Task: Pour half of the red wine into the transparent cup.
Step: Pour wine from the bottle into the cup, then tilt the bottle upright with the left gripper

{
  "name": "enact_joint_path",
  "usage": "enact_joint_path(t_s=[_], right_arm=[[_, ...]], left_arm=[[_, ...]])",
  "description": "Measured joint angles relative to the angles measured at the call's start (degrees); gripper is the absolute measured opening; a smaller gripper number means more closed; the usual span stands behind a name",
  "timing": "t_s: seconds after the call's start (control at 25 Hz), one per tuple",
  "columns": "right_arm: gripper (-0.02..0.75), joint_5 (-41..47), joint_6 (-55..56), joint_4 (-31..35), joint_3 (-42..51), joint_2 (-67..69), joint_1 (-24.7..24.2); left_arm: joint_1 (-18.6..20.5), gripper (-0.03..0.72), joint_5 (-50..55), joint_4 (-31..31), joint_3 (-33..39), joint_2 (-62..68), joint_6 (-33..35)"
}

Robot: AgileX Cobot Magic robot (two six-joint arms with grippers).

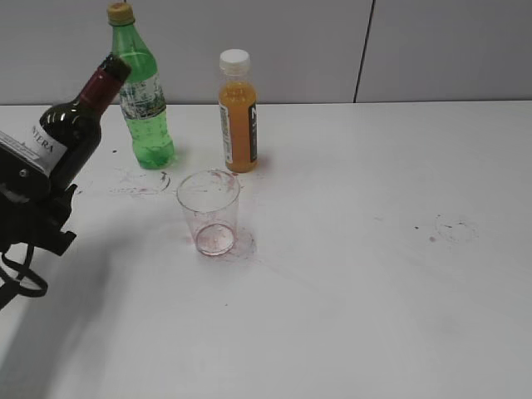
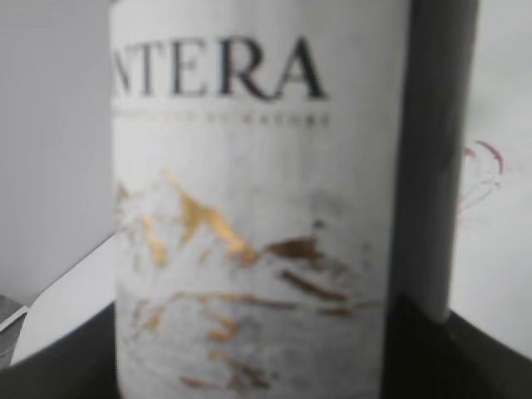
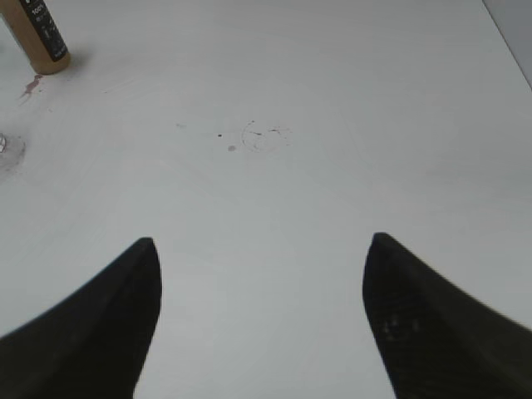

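Note:
The dark red wine bottle (image 1: 71, 125) with a white label and dark red foil neck is held in the air at the left, tilted with its neck up and to the right. My left gripper (image 1: 29, 187) is shut on its body. In the left wrist view the label (image 2: 258, 216) fills the frame and the dark jaw tips show at the bottom corners. The transparent cup (image 1: 209, 212) stands upright on the table to the right of the bottle, with reddish stains at its bottom. My right gripper (image 3: 262, 249) is open and empty above bare table; it is out of the exterior view.
A light green plastic bottle (image 1: 143, 96) and a small orange juice bottle (image 1: 238, 112) stand at the back, behind the cup; the juice bottle's base shows in the right wrist view (image 3: 37, 37). Red stains mark the white table (image 1: 374, 274).

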Motion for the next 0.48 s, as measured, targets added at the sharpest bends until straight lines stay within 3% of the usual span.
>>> enact_joint_path(t_s=[0.48], right_arm=[[0.571,0.0,0.0,0.0,0.0,0.0,0.0]], left_arm=[[0.0,0.544,0.3,3.8,3.5,-2.1,7.7]])
